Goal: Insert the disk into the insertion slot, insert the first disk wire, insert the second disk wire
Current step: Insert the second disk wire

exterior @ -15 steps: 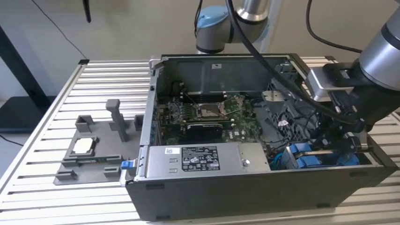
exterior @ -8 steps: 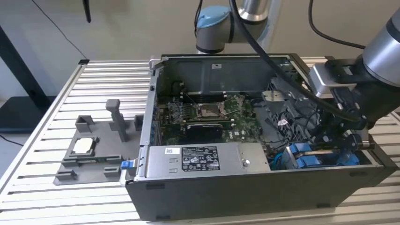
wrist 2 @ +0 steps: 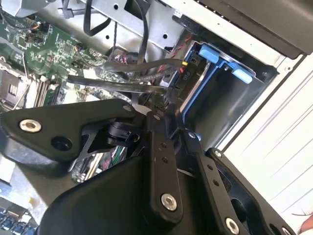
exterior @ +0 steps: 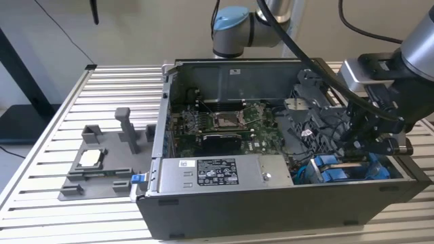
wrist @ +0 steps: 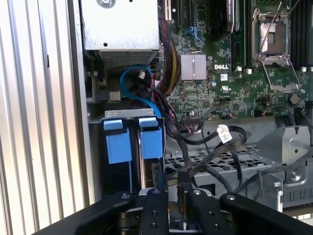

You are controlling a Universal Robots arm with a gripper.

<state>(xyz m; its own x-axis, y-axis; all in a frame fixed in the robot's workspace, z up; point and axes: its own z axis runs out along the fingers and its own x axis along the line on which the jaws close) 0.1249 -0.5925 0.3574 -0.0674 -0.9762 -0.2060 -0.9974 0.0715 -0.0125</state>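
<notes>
The disk's blue carrier (wrist: pixel 150 142) sits down in the insertion slot (wrist: pixel 131 113), the grey bay at the case corner, with its blue end tabs (wrist 2: pixel 213 53) sticking out. In the exterior view the carrier (exterior: pixel 331 169) shows at the case's front right. My gripper (wrist 2: pixel 168 110) hangs right over the disk's connector end. Its fingers (wrist: pixel 161 181) are closed around a black disk wire (wrist 2: pixel 172 83) whose plug meets the disk's edge. In the exterior view the gripper (exterior: pixel 363 147) stands just above the bay.
Loose black cables (wrist: pixel 215 147) lie beside the bay over a grey metal cage (wrist: pixel 230 161). The silver power-supply box (exterior: pixel 217 173) is at the case front, with the motherboard (exterior: pixel 230 122) behind it. A grey fixture (exterior: pixel 101 162) stands on the slatted table at the exterior view's left.
</notes>
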